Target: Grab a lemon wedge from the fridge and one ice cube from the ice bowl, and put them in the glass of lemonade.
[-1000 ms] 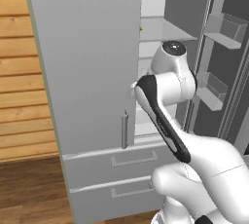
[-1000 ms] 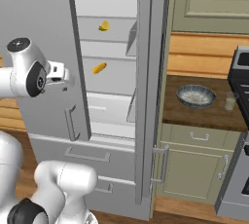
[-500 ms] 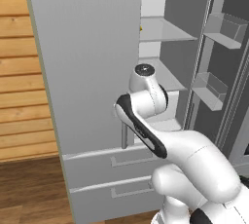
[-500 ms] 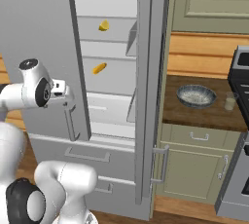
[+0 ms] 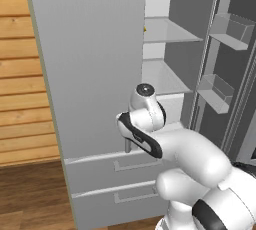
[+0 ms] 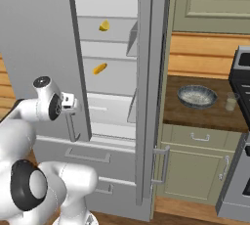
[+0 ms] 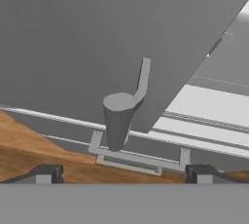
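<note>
Yellow lemon wedge on fridge shelf, right door open

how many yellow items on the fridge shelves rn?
2. In the right base view, one sits on the upper shelf of the fridge, the other on the shelf below. The closed left door may hide more.
</note>
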